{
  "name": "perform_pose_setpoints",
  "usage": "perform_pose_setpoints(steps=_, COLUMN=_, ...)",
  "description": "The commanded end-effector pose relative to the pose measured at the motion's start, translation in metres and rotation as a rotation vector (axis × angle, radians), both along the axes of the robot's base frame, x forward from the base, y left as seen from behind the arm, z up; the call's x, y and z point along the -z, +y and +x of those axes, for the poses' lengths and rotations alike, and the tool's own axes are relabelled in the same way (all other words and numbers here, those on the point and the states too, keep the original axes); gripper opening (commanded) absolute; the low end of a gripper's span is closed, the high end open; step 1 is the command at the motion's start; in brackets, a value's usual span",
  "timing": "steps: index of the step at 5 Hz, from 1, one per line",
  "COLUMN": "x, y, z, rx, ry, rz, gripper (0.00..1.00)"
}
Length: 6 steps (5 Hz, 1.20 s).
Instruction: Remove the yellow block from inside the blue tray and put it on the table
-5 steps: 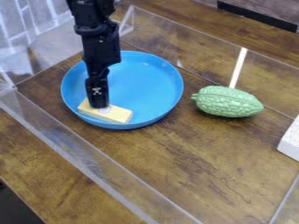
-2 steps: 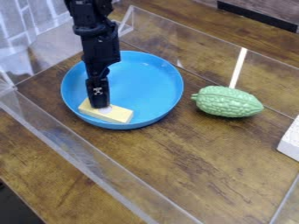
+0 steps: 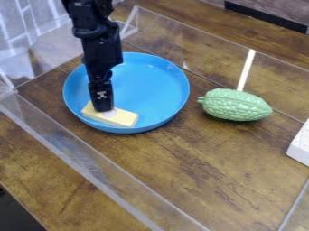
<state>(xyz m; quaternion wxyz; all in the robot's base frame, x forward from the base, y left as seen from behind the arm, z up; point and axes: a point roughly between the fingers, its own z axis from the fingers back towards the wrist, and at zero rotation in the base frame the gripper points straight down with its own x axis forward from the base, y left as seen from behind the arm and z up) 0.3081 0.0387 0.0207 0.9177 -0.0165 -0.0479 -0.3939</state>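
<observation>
The blue tray (image 3: 154, 86) sits on the left half of the dark wood table (image 3: 182, 176). Inside it, near the front left rim, lies the flat yellow block (image 3: 116, 116). My black gripper (image 3: 100, 102) reaches straight down into the tray from above. Its tip is over the block's left end and hides part of it. I see it edge-on, so the fingers read as one narrow black piece with a white mark. The block lies flat on the tray floor and nothing looks lifted.
A bumpy green gourd (image 3: 236, 105) lies on the table right of the tray, with a thin white stick (image 3: 247, 69) standing behind it. A white object (image 3: 301, 144) shows at the right edge. Clear plastic walls (image 3: 60, 144) fence the table.
The arm has drifted very slightly to the left over the tray. The yellow block and the gourd have not moved.
</observation>
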Motion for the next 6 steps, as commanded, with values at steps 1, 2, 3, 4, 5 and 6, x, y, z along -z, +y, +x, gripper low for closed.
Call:
perform_pose_setpoints(steps=1, x=0.013, y=-0.006, z=0.000, rx=-0.045, ry=0.027, rz=-0.008, gripper=1.00)
perform_pose_setpoints(steps=2, x=0.015, y=0.000, z=0.008, rx=-0.110, ry=0.021, rz=-0.015, gripper=1.00)
perform_pose_setpoints(steps=3, x=0.017, y=0.005, z=0.020, rx=-0.085, ry=0.012, rz=-0.018, gripper=1.00)
perform_pose_setpoints(steps=4, x=0.013, y=0.002, z=0.017, rx=-0.084, ry=0.010, rz=-0.025, gripper=1.00)
perform_pose_setpoints(steps=5, x=0.012, y=-0.001, z=0.010, rx=-0.083, ry=0.015, rz=-0.032, gripper=1.00)
perform_pose_setpoints(steps=6, x=0.011, y=-0.004, z=0.001, rx=-0.065, ry=0.020, rz=-0.039, gripper=1.00)
